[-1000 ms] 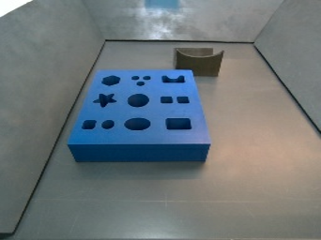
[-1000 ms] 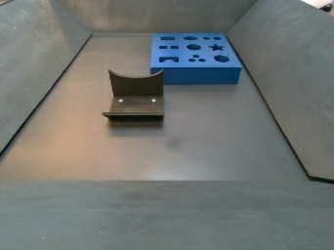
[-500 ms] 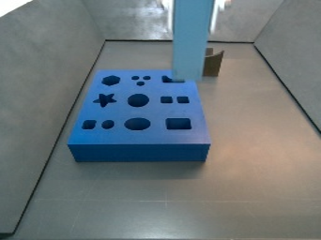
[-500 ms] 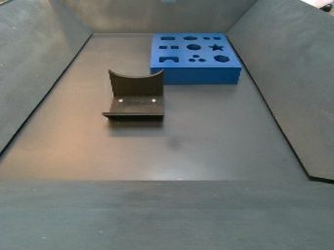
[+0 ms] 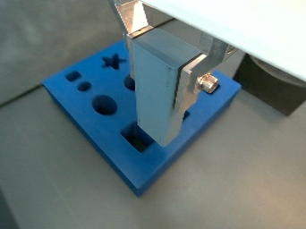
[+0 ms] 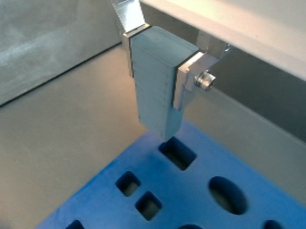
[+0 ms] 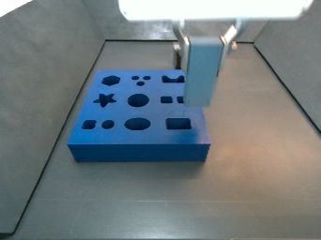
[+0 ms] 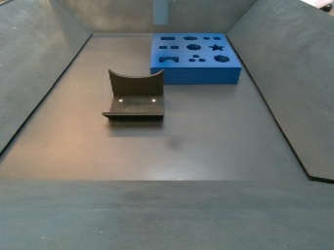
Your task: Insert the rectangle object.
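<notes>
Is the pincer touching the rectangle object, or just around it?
Touching. In both wrist views the pincer has its silver fingers pressed flat on opposite faces of the rectangle object, held upright above the blue board.

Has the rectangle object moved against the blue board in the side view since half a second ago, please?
Yes. The rectangle object, held in the hand, now stands lower and nearer the blue board's front right rectangular hole.

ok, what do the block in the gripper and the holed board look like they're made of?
Rectangle object, held upright in the gripper above the blue board: matte grey-blue with crisp edges and no shine, probably plastic or a render. The board: saturated matte blue, clean-cut holes, likely the same. Gripper fingers: silver, glossy, metal-looking.
</notes>
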Available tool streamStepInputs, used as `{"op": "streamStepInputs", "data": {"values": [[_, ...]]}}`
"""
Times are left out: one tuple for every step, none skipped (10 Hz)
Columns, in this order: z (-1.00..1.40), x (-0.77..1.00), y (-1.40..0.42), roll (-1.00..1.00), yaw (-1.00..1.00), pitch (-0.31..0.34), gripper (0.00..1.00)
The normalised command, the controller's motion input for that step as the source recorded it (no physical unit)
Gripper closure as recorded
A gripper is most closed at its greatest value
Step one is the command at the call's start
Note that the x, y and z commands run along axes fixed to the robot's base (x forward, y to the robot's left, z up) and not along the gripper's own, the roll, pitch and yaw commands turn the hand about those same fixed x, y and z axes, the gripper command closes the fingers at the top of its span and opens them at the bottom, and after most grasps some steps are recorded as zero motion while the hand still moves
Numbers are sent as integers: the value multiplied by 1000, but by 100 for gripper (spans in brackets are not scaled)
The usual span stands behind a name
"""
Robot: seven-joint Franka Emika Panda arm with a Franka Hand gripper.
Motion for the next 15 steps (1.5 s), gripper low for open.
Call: {"op": "streamStepInputs", "data": {"values": [[-403, -191, 0, 91, -200, 0, 100], [-317, -243, 0, 11, -149, 0, 100], [-226, -320, -17, 0, -51, -4, 100], [-197, -251, -89, 0, -17, 0, 100], [-260, -177, -126, 0, 0, 0, 100], [-283, -109, -117, 0, 0, 0, 100], [-320, 0, -146, 39, 11, 0, 100], [-374, 0, -174, 31, 31, 0, 100], [-463, 34, -209, 9, 37, 0, 100], [-514, 34, -217, 14, 40, 0, 100], [-617, 54, -174, 36, 66, 0, 100], [-683, 97, -46, 60, 140, 0, 100], [-726, 146, -11, 63, 160, 0, 100], [-743, 231, -80, 74, 86, 0, 100], [-717, 194, -74, 81, 31, 1, 100]]}}
